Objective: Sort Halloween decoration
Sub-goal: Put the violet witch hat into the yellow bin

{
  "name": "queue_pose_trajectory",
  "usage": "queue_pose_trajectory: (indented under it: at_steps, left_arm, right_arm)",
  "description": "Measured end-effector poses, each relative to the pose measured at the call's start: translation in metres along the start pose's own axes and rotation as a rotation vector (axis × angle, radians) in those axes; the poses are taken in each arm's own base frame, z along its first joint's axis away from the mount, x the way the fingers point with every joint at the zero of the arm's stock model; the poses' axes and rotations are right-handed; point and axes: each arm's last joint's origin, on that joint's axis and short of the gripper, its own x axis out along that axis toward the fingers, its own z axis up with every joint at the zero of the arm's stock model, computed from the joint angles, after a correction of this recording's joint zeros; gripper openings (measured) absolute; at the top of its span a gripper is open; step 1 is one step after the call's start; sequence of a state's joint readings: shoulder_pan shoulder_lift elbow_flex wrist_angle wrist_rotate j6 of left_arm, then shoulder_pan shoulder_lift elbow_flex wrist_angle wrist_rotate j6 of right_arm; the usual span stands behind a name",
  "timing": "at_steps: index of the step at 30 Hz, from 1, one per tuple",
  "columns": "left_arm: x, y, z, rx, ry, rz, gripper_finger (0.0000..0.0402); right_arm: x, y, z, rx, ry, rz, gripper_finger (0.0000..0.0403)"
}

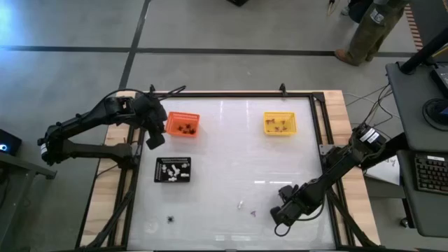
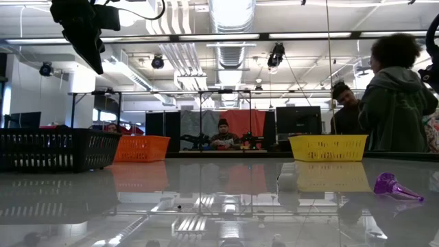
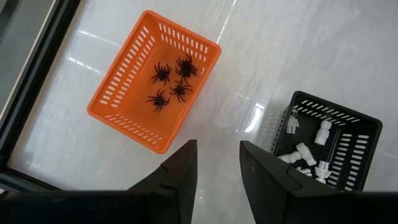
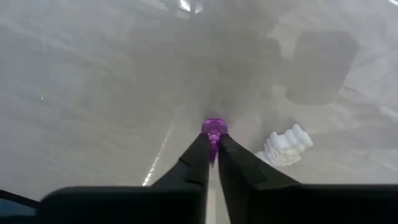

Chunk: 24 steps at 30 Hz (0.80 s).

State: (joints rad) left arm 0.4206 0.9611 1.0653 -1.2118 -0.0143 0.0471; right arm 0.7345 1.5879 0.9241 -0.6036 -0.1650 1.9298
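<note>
Purple trinket (image 4: 213, 132) pinched at the fingertips of the right end effector (image 4: 213, 149), low over the table (image 1: 231, 161), ready for lifting toward a tray. White trinket (image 4: 285, 147) just beside. Left end effector (image 3: 217, 163) parted, empty, hovering beside the orange tray (image 3: 118, 93) of spiders (image 3: 171, 81).

The glossy white table (image 1: 231, 161) carries an orange tray (image 1: 183, 124), a yellow tray (image 1: 279, 124) and a black tray (image 1: 172, 169). A black spider (image 1: 170, 219), a white trinket (image 1: 241, 205) and a purple trinket (image 2: 394, 186) lie loose near its front edge.

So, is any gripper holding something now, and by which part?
The right gripper pinches a purple trinket by its narrow end. The left gripper is open and empty, above the table.
</note>
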Motion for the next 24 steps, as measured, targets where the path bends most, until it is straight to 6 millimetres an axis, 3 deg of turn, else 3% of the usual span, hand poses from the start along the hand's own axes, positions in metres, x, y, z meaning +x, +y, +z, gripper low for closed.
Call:
queue_pose_trajectory:
  at_steps: [8,15,24]
  left_arm:
    - [0.0,0.0,0.0,0.011,0.0,0.0,0.0103]
    - [0.0,0.0,0.0,0.011,0.0,0.0,0.0103]
    - [0.0,0.0,0.0,0.011,-0.001,0.0,0.0103]
  right_arm:
    - [-0.002,0.001,0.0,0.052,-0.003,0.014,0.001]
    - [-0.02,0.012,0.007,0.061,-0.095,0.12,0.0009]
    - [-0.066,-0.002,0.053,0.046,-0.325,0.093,0.0009]
